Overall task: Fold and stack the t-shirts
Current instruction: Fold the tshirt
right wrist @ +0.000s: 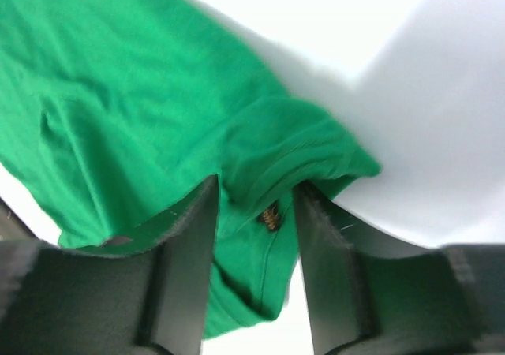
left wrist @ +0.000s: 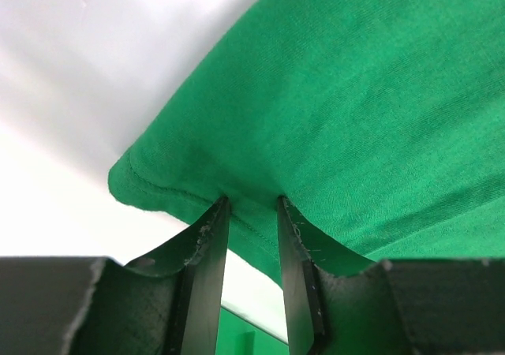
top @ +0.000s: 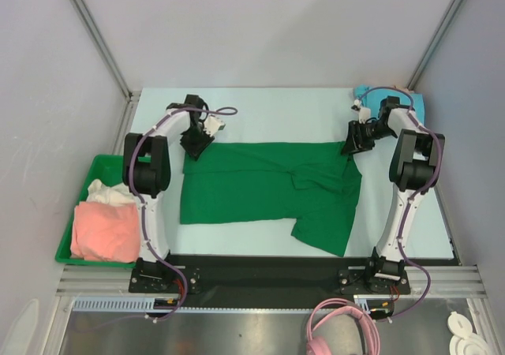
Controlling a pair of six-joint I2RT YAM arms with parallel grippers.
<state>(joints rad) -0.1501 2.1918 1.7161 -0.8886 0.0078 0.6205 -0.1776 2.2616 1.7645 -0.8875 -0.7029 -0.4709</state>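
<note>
- The dark green t-shirt (top: 268, 189) lies spread on the table (top: 300, 110) between the two arms. It is partly folded, with one sleeve trailing toward the near edge.
- The left gripper (top: 195, 146) is at the shirt's far-left corner. The hem runs between its narrowly set fingers (left wrist: 207, 276), but whether they clamp it cannot be told.
- The right gripper (top: 353, 142) is at the far-right corner. Its fingers (right wrist: 185, 260) are partly open and closing on the bunched cloth between them.
- Risk: if only one corner is held, a pull from the left would probably skew the shirt and undo its crease.
- Risk: the trailing sleeve would likely leave a lopsided fold.
- The salmon-pink t-shirt (top: 102, 230) and the white t-shirt (top: 106, 191) sit in the green tray (top: 69, 241) at the left. The left arm partly covers them, and how they are folded is unclear.
- The turquoise t-shirt (top: 417, 102) is mostly hidden behind the right arm.
- A small brownish mark between the right fingers is too blurred to identify.
</note>
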